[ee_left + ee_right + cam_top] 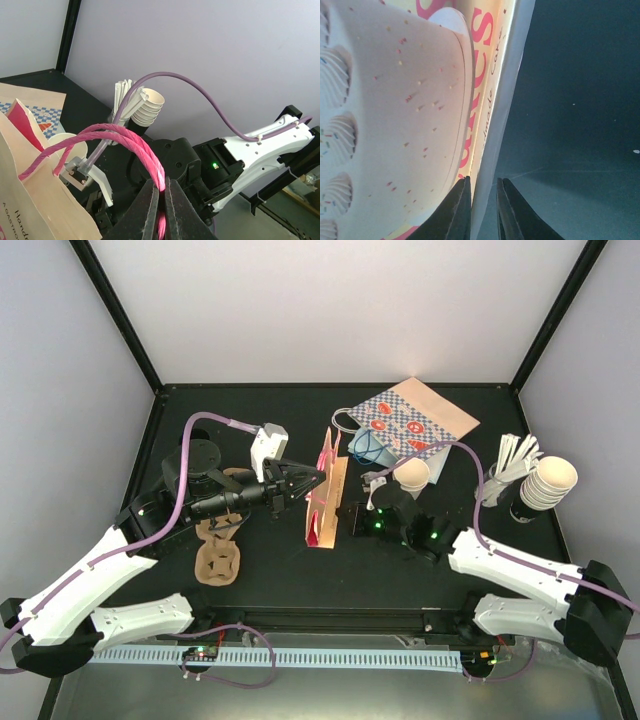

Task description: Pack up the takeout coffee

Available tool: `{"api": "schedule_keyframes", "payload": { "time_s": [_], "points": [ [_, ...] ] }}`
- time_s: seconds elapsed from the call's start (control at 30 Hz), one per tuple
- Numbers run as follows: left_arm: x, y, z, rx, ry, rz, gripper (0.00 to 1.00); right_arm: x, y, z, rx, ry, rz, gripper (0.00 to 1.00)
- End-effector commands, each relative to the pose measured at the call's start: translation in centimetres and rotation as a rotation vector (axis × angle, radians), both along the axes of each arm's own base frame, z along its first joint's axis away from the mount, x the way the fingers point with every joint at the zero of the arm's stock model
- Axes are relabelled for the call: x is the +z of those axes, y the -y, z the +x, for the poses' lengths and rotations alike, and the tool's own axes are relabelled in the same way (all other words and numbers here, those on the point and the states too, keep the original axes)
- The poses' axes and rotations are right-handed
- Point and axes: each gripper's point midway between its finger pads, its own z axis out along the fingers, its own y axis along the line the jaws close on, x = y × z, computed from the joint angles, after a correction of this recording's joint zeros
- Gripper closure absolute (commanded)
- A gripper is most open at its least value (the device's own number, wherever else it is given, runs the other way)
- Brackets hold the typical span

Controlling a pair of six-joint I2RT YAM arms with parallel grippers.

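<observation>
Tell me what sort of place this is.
Probably a robot lab's test cell staged as a takeout counter: plain walls in a black frame around a black table, with a pink bag and stacked paper cups.

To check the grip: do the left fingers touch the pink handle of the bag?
Touching. The left wrist view shows the left fingers closed on the pink handle, the twisted cord pinched between them with no gap.
</observation>
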Motion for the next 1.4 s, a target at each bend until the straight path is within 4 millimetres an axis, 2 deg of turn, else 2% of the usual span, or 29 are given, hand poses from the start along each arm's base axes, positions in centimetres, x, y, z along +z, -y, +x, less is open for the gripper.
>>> {"api": "schedule_keyframes", "payload": {
  "time_s": [0.0, 0.57, 0.63, 0.73, 0.9, 1.1, 1.37],
  "points": [
    [2.8, -0.7, -0.6, -0.008, 0.042, -0.074, 0.95, 2.0, -0.8, 0.9, -0.011, 0.034, 0.044, 0.82],
    [3.0, -0.6, -0.6, -0.012, 0.045, -0.081, 0.95, 1.6, -1.1, 1.6, -0.002, 0.014, 0.058, 0.80],
    [3.0, -0.6, -0.6, -0.013, 0.045, -0.081, 0.95, 1.6, -1.1, 1.6, -0.001, 0.014, 0.057, 0.85],
    [3.1, -0.8, -0.6, -0.009, 0.047, -0.080, 0.95, 1.6, -1.0, 1.5, 0.000, 0.014, 0.053, 0.98],
    [3.2, -1.2, -0.6, -0.003, 0.042, -0.089, 0.95, 1.6, -0.4, 1.3, -0.001, 0.018, 0.058, 0.99],
    [3.4, -2.7, 0.3, 0.016, 0.011, -0.112, 0.95, 0.9, 1.0, 0.8, -0.017, 0.006, 0.067, 0.99],
    [3.7, -6.5, 2.0, 0.079, -0.009, -0.131, 0.96, 0.3, 3.7, -0.1, -0.031, -0.006, 0.130, 0.99]
  ]
}}
